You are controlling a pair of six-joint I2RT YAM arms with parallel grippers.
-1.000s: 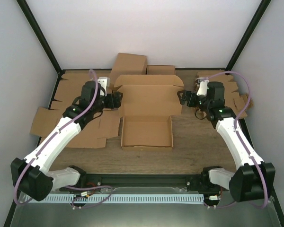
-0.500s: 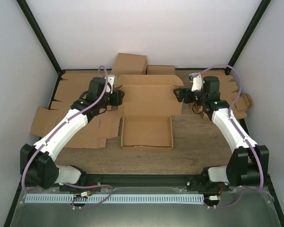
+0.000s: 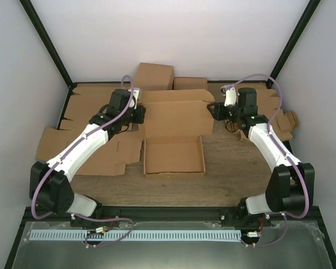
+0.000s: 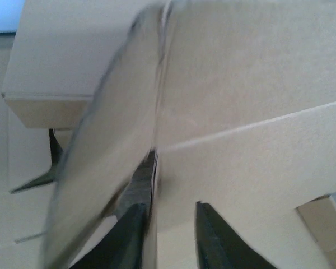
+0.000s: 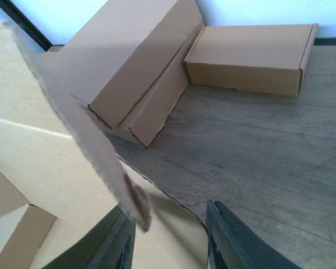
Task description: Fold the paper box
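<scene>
The paper box (image 3: 173, 157) lies mid-table, its shallow tray nearest me and its wide lid panel (image 3: 176, 115) behind. My left gripper (image 3: 139, 115) is at the lid's left side flap. In the left wrist view that flap's edge (image 4: 154, 185) stands between the narrowed jaws of the left gripper (image 4: 169, 206), against the left finger, with a gap to the right finger. My right gripper (image 3: 215, 111) is at the lid's right side flap. There the raised flap (image 5: 84, 134) ends beside the left finger of the right gripper (image 5: 167, 210), whose jaws stand apart.
Two folded boxes (image 3: 154, 75) (image 3: 190, 83) stand at the back edge, also seen as long boxes (image 5: 140, 67) (image 5: 252, 50). Flat cardboard blanks cover the left side (image 3: 95, 140) and the back right corner (image 3: 280, 112).
Both arms have reached further back and inward to the lid's side flaps. Both pairs of jaws have narrowed around those flaps.
</scene>
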